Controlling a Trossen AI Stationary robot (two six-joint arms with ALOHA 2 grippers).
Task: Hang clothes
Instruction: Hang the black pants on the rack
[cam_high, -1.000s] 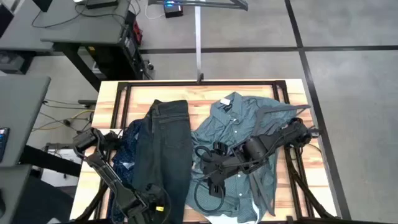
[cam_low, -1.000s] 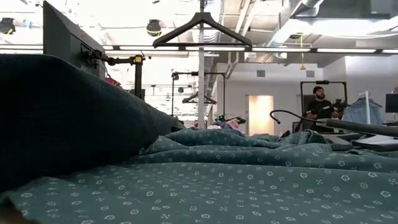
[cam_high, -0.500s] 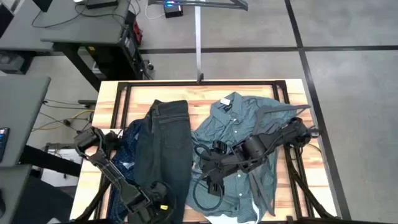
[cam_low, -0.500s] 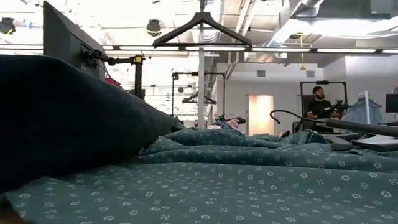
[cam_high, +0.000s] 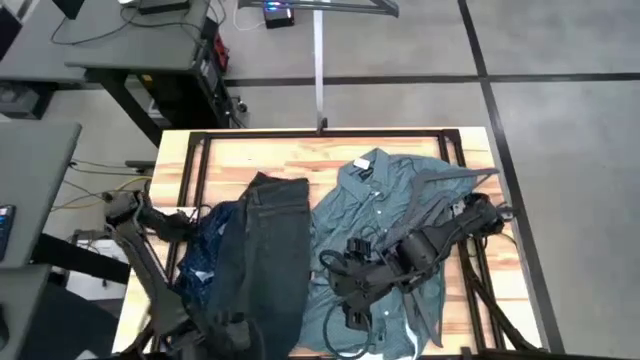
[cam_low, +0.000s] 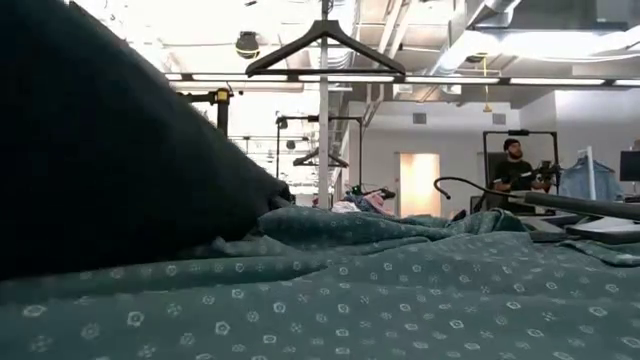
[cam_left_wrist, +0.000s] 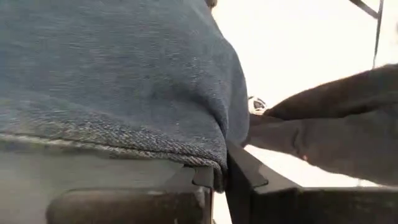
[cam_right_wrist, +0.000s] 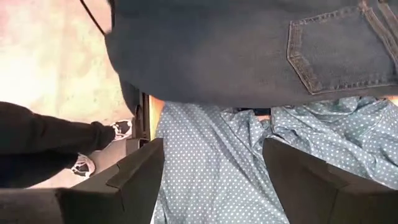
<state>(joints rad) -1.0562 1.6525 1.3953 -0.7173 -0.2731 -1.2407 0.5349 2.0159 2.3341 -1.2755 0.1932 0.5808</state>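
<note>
Left gripper (cam_high: 240, 328) is clenching the near hem of the long dark charcoal jeans (cam_high: 262, 250), which are lying across the wooden table (cam_high: 300, 155) between a navy white-dotted shirt (cam_high: 205, 240) and a teal-green collared button-up shirt (cam_high: 375, 215). Right gripper (cam_high: 352, 290) is hovering over the teal shirt, fingers (cam_right_wrist: 134, 171) spread, gripping nothing.

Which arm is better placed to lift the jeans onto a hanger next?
Left: the left pincer grips the jeans by the hem; the right pincer hangs open over the teal shirt.
</note>
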